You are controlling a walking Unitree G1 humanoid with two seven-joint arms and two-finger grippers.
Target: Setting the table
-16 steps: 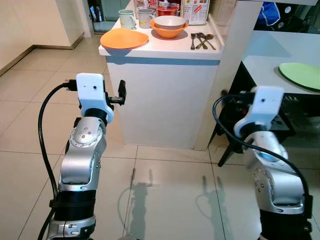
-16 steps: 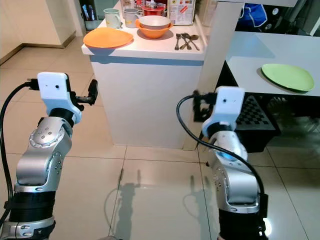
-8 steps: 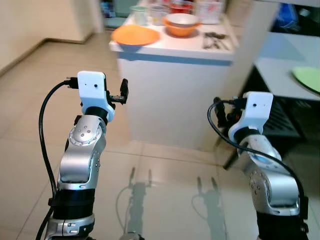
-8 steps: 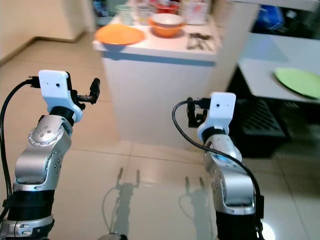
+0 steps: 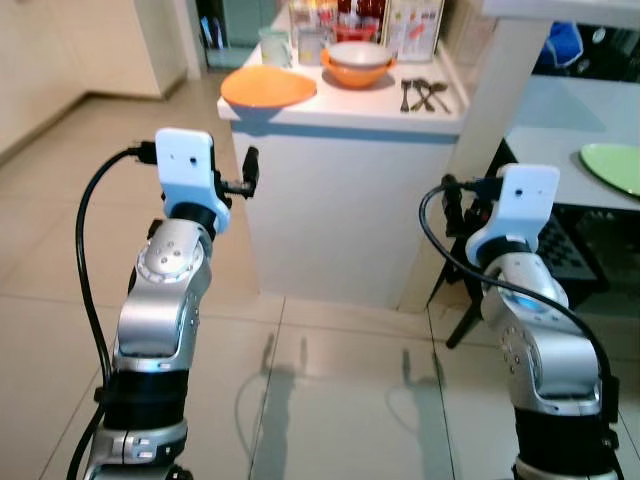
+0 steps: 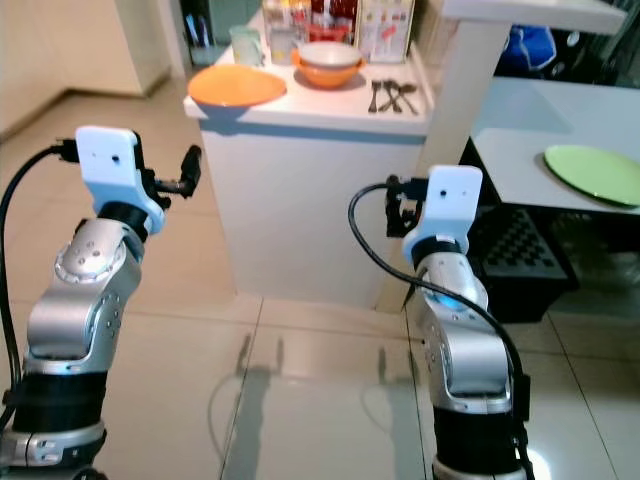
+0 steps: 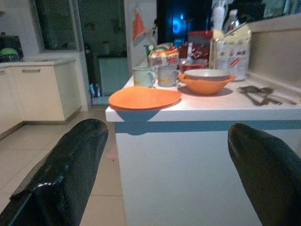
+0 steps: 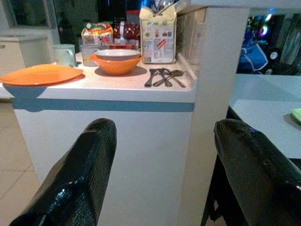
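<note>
Both tools, left tool (image 7: 164, 174) and right tool (image 8: 160, 174), are gaping wide and empty, facing the worktop (image 5: 345, 105); its orange plate (image 5: 268, 87) is lying flat well ahead.

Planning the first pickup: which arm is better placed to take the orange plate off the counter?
Left, probably. The orange plate lies at the counter's left end, ahead of the open left gripper. The right gripper is open too, but sits nearer the cutlery.

counter (image 5: 340, 110): orange plate (image 5: 268, 87), stacked bowls (image 5: 357, 63), cutlery (image 5: 422, 95), mugs (image 5: 275, 45), cartons behind
table (image 6: 530, 150): green plate (image 6: 595, 174)
</note>
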